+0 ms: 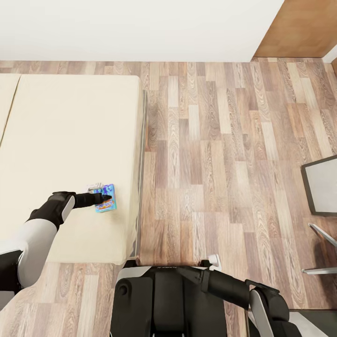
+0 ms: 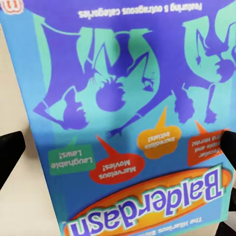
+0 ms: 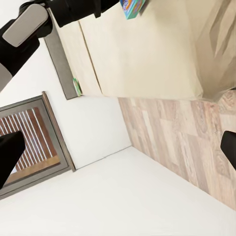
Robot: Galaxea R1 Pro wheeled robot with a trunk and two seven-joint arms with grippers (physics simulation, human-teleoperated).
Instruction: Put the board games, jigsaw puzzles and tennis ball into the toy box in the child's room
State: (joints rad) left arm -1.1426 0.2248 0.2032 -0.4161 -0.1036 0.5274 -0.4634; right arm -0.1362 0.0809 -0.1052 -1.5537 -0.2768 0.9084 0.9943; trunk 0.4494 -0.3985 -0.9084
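Cream bed [image 1: 70, 140] beside wood floor [image 1: 224, 154]; left gripper [image 1: 106, 197] over board game [image 1: 106, 204], fingers spread apart. Right gripper [image 3: 118, 147] stood apart, empty.

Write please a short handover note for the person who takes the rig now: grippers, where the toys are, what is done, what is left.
Left gripper: open, fingers on either side of the Balderdash game, not yet closed on it.
Right gripper: open, empty, idle near the trunk.
The game lies flat on the bed, near its edge.
Toy box, table and most of the other toys are out of sight here.
Done: nothing that can be confirmed.
Left: close on the game, carry it to the toy box, then the rest.
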